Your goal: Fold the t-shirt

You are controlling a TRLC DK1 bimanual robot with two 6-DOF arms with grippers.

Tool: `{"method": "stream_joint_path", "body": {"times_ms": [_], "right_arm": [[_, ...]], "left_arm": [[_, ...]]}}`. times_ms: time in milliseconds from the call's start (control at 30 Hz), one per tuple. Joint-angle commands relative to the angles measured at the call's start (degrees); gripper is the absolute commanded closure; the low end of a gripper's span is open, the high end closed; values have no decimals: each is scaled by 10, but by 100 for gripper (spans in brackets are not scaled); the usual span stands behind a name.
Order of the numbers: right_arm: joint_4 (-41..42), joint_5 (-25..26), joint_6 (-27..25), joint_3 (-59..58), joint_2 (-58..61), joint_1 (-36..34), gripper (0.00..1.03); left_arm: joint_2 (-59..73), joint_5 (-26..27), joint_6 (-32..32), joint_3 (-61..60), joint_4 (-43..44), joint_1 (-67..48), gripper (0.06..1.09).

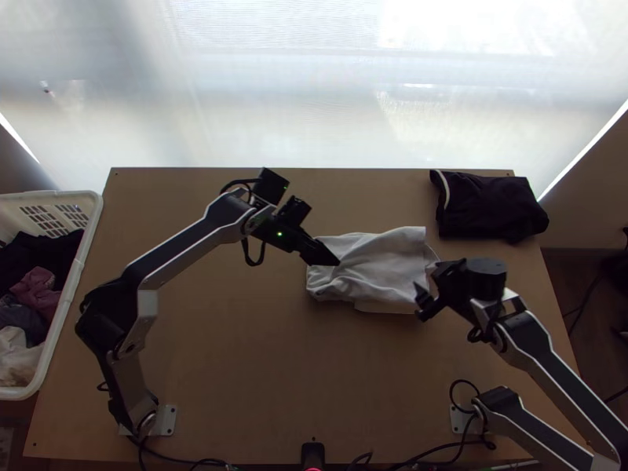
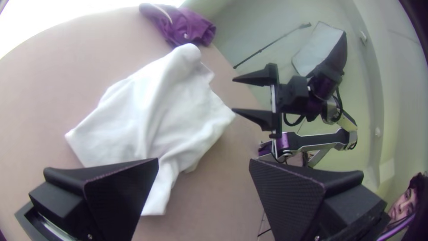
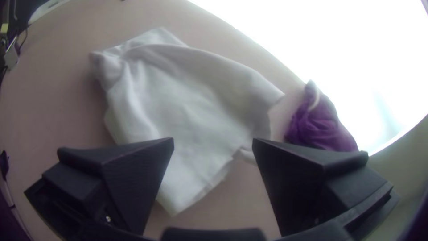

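Note:
The white t-shirt (image 1: 381,271) lies on the table right of centre, folded into a rough, wrinkled bundle with uneven edges. My left gripper (image 1: 328,255) is over its left part in the top view; in the left wrist view the left gripper (image 2: 203,165) stands wide open, with the shirt (image 2: 156,102) beyond it. At the shirt's right edge is my right gripper (image 1: 428,296). In the right wrist view the right gripper (image 3: 213,143) is open too, the shirt (image 3: 178,98) lying beyond and partly behind its left finger. Neither gripper holds cloth.
A dark folded garment (image 1: 487,206) lies at the table's far right corner. Left of the table stands a white basket (image 1: 88,235) with assorted clothes. Bare table (image 1: 314,377) stretches between the shirt and the near edge, where cables run.

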Motion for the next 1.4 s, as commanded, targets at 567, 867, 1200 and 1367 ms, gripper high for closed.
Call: {"method": "stream_joint_path", "body": {"times_ms": [567,867,1200,1367], "right_arm": [[282,199,-146,-10,238,349,10],[328,224,-167,24,331,391,10],[419,259,-265,15,402,398,10],[496,282,-333,8,442,377,10]], "left_arm": [[-134,-141,102,-80,8,156,10],[-168,-148,118,-100,11,200,10],[-196,-157,134,-126,27,238,10],[-207,-156,140,-130,35,265,10]]}}
